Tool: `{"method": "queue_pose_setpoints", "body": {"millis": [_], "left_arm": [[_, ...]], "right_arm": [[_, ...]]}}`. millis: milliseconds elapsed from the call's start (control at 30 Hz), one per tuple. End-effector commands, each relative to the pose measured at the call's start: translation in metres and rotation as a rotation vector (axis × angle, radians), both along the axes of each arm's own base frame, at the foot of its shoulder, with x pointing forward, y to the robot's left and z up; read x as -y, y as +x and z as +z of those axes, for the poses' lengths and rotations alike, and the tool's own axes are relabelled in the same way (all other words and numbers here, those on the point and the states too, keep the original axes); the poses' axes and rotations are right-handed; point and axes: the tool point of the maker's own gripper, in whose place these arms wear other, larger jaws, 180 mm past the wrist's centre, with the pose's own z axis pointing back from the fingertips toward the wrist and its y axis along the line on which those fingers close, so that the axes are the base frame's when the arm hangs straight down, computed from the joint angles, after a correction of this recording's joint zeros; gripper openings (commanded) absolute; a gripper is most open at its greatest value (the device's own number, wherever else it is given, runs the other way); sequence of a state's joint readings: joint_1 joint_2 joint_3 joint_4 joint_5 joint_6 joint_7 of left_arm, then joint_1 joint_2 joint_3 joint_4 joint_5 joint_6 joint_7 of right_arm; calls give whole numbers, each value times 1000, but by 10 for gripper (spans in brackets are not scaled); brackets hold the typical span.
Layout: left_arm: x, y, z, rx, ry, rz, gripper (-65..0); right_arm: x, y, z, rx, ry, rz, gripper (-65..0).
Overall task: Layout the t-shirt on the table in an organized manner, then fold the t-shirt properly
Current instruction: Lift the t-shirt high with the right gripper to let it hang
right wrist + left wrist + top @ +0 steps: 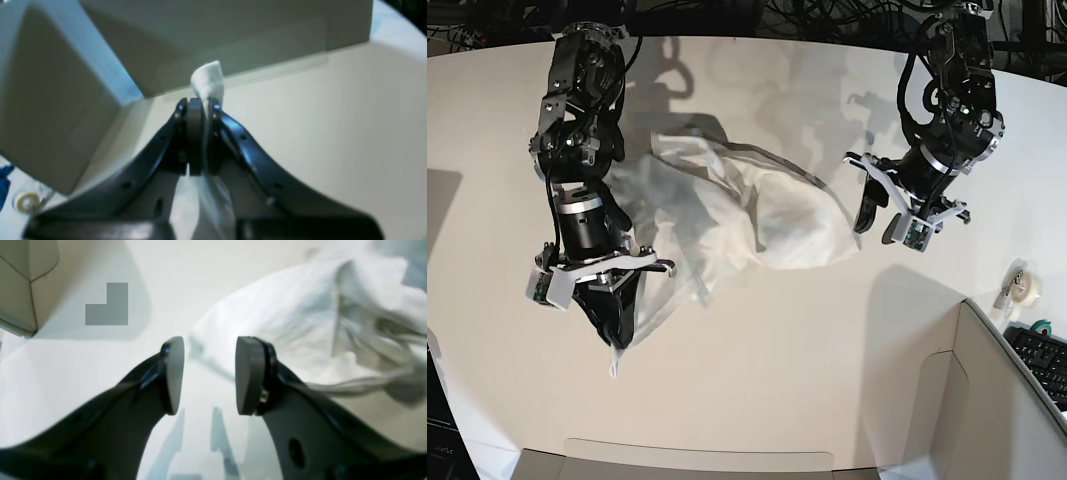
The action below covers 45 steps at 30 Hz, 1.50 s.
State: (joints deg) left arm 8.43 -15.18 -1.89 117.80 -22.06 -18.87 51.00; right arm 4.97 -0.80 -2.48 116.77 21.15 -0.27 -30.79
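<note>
t-shirt [207,80] fold in right gripper [200,110]

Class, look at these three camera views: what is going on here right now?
A two-armed robot is working on a white t-shirt that lies crumpled on the table, not yet spread flat. The right gripper is shut on a bit of the shirt's fabric, which pokes out past its fingertips. The left gripper is open and holds nothing, at the shirt's other side.
</note>
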Motion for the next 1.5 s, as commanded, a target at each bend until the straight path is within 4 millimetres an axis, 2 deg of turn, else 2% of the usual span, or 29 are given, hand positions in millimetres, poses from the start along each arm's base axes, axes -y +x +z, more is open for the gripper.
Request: {"method": "queue_pose_setpoints", "body": {"millis": [0, 100, 167, 300, 400, 500, 600, 700, 833, 967, 1100, 1233, 1300, 1467], "left_arm": [[-1, 5, 13, 48, -4, -1, -411], [-2, 5, 13, 48, 0, 0, -416], [-12, 7, 16, 57, 4, 30, -429], [-29, 8, 20, 70, 9, 79, -435], [-32, 10, 23, 77, 11, 88, -435], [-32, 10, 23, 77, 11, 88, -435], [-33, 9, 22, 74, 14, 87, -435], [-37, 9, 23, 76, 16, 100, -435], [-46, 9, 25, 82, 21, 125, -435], [-56, 9, 27, 90, 26, 153, -434], [-60, 9, 28, 90, 28, 165, -434], [-61, 4, 23, 74, 30, 165, -434], [-61, 3, 21, 67, 31, 165, -434], [-61, 3, 21, 68, 31, 167, -434]], "right_arm": [[-4, 2, 36, 120, 7, 7, -650], [-14, 7, 61, 185, 32, 26, -650], [-23, 9, 75, 221, 50, 45, -650], [-59, 7, 106, 295, 88, 131, -650], [-87, 1, 131, 352, 115, 202, -650], [-108, -4, 152, 416, 56, 239, -650], [-128, -12, 176, 510, -78, 227, -650], [-136, -18, 198, 605, -219, 156, -650], [-128, -8, 211, 638, -317, 46, -650], [-87, 13, 215, 587, -253, -129, -650], [-42, 19, 217, 556, -194, -300, -650], [-27, 21, 213, 506, -200, -383, -650], [-49, 14, 216, 536, -224, -326, -650], [-124, -9, 211, 600, -298, -123, -650]]}}
